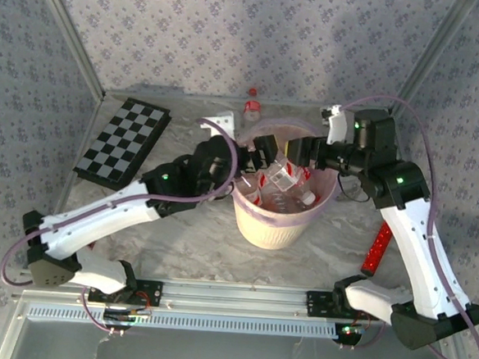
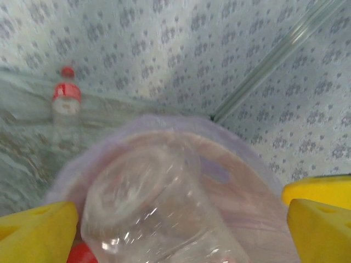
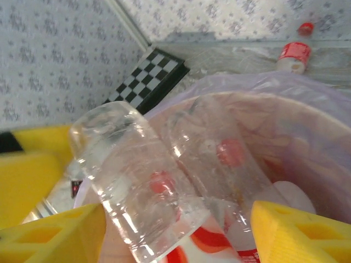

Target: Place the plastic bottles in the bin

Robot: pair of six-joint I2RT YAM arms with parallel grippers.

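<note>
plastic bottles (image 1: 282,182): heaped in bin (image 1: 269,227), upright bottle (image 1: 251,108) beyond far rim | left gripper (image 2: 181,222): jaws wide, bottle between | right gripper (image 3: 178,219): bottle between jaws, grip unclear | top view: both over bin mouth

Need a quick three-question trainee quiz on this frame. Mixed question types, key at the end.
1. True or false: a red-capped bottle stands upright on the table beyond the bin.
2. Where does the chequered board lie? A: on the table, on the left arm's side of the bin. B: inside the bin. C: on the right arm's side of the bin.
3. In the left wrist view, are the left gripper jaws open or shut, and what sits between them?

Key: 1 true. 2 A. 3 open, standing wide apart with a clear bottle between them over the bin.
</note>
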